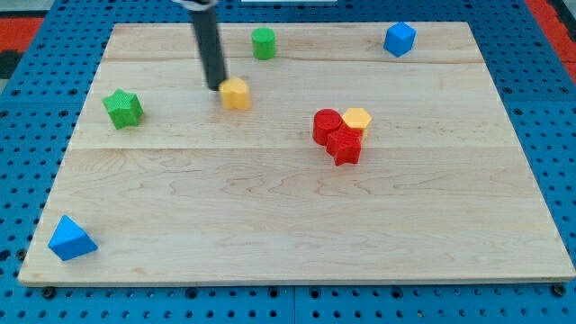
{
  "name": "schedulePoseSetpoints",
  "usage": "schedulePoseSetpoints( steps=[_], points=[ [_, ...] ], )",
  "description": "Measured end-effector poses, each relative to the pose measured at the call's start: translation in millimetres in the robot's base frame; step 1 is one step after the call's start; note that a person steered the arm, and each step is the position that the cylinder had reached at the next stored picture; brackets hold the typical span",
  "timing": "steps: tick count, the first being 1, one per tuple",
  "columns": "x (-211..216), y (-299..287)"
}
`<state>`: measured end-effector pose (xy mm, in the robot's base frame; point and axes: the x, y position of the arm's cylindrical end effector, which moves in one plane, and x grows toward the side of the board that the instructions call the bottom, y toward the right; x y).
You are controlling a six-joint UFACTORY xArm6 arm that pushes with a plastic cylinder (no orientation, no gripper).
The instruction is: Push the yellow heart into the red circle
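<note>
Yellow heart (pixel 235 94) is sitting just right of my tip (pixel 216 86), which we're seeing holding nothing, well left of red circle (pixel 326 124).

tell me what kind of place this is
Probably a robotics lab tabletop for block-pushing trials: a pale wooden board lies on a blue perforated base, small coloured blocks are scattered on it, and my tip rests just left of the yellow heart.
</note>
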<state>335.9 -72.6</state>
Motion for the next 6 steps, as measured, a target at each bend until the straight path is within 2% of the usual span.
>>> schedulePoseSetpoints(
  steps=[1,3,4,6],
  points=[
    [11.4,60.5],
    [7.9,-3.7],
    [51.9,17.5],
    [68.0,87.8]
  ],
)
